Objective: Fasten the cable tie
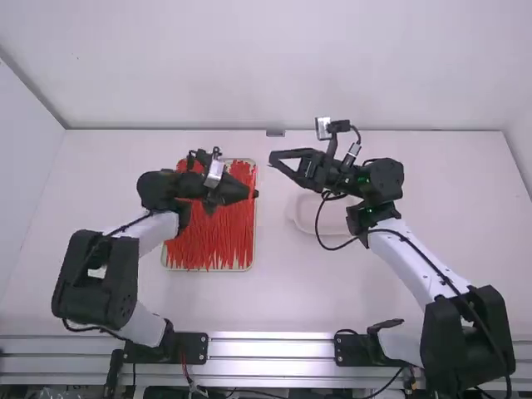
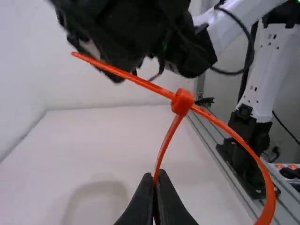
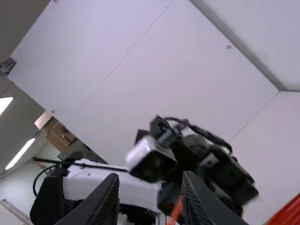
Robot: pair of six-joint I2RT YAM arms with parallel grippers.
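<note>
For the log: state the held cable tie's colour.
The cable tie is orange-red, clearest in the left wrist view.

We see a white table (image 1: 432, 174) with a light-rimmed tray (image 1: 253, 241) left of its middle. To the tray's right, apart from it, is a pale shallow container (image 1: 299, 220). A metal rail (image 1: 266, 342) runs along the near edge.

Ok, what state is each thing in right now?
cable tie: tail through its head, loop loose.
left gripper: shut on the cable tie.
right gripper: open.
tray: full of red ties.
</note>
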